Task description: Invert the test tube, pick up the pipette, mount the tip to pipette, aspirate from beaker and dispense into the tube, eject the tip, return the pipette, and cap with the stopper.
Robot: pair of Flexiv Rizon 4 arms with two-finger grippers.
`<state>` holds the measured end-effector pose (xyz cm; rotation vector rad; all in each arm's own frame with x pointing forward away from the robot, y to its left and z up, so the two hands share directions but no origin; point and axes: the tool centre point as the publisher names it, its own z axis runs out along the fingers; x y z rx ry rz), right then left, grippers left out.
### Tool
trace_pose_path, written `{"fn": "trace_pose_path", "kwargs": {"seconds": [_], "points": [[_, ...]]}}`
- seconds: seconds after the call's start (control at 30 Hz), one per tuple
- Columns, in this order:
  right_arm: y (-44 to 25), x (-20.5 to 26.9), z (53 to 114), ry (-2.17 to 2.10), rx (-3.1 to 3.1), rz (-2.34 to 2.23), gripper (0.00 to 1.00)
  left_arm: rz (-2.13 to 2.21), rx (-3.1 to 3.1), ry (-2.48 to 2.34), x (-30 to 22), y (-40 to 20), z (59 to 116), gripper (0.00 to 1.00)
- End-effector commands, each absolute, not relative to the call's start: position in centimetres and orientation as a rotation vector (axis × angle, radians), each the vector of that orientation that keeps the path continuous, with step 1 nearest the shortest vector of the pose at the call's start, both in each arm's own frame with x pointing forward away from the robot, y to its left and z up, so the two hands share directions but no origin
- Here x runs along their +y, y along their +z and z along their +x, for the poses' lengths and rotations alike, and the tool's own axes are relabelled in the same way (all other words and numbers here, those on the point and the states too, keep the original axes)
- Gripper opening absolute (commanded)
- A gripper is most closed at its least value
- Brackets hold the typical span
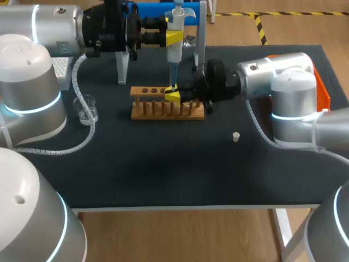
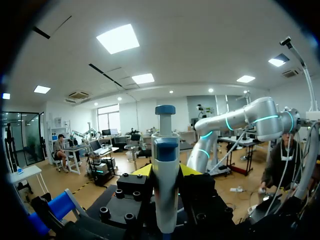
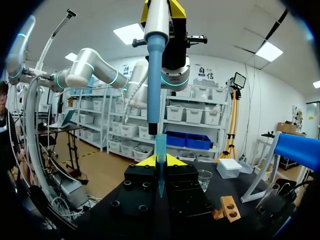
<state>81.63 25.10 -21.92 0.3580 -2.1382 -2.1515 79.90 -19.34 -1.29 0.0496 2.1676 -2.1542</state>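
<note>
My left gripper [image 1: 173, 37] is shut on a white and blue pipette [image 1: 175, 30], held upright above the wooden rack [image 1: 163, 112]. In the left wrist view the pipette [image 2: 165, 170] stands between the yellow tips. My right gripper [image 1: 173, 96] is shut on a light-blue pipette tip [image 3: 160, 150], held upright at the rack. The pipette's lower end [image 3: 153, 127] hangs just above the tip's mouth. A glass beaker [image 1: 87, 109] stands left of the rack. The small white stopper [image 1: 236, 136] lies on the mat to the right.
A tip box [image 1: 61, 71] sits at the far left under my left arm. The blue pipette stand [image 1: 158, 10] rises behind the rack on pale legs. An orange object [image 1: 323, 95] lies at the right edge behind my right arm.
</note>
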Motion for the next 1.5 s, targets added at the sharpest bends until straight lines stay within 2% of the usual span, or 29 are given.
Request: {"fn": "trace_pose_path", "kwargs": {"seconds": [0.03, 1.5], "points": [[-21.79, 25.0, 81.45, -2.142, -2.146, 0.362, 0.0, 0.053, 2.166, -2.156, -19.3, -1.3, 79.95, 0.0], [-21.62, 24.41, 80.84, -2.145, -2.16, 0.372, 0.0, 0.053, 2.166, -2.156, -19.3, -1.3, 79.95, 0.0]]}}
